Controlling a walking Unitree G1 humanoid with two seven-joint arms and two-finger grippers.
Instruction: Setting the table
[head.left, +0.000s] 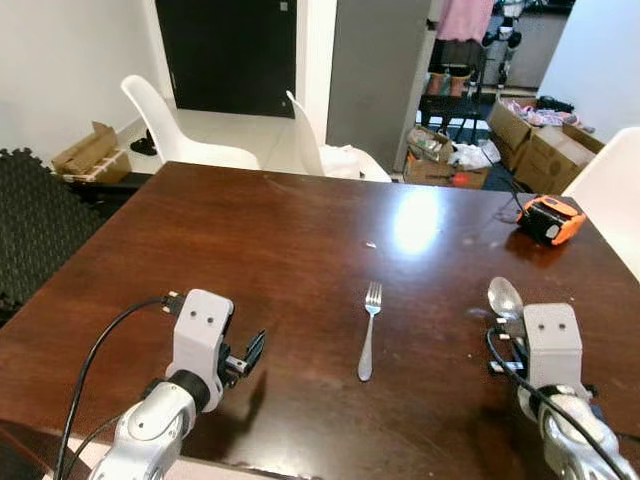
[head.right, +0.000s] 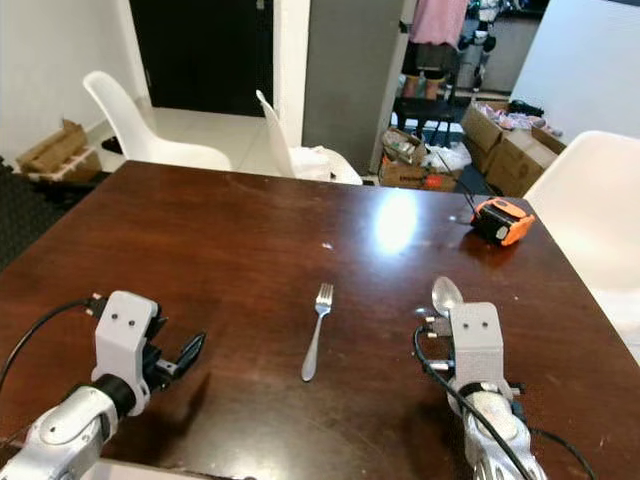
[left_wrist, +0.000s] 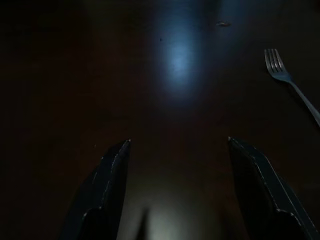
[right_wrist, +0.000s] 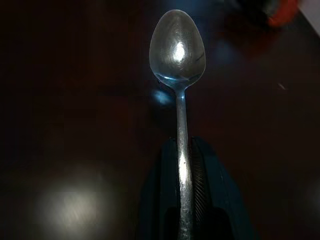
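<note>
While fork lies mid-table, R gripper clamps spoon by handle, bowl fwd, right of fork. L gripper spread wide, empty, hovering. Advice: lower spoon flat, parallel w/ fork, well apart, then release.

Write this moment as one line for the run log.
right gripper: shut on silver metal spoon | left gripper: open, empty, above table | silver metal fork: lying on dark brown wooden table

Fork flat mid-table, tines away; spoon (bowl forward) in right claw.
</note>
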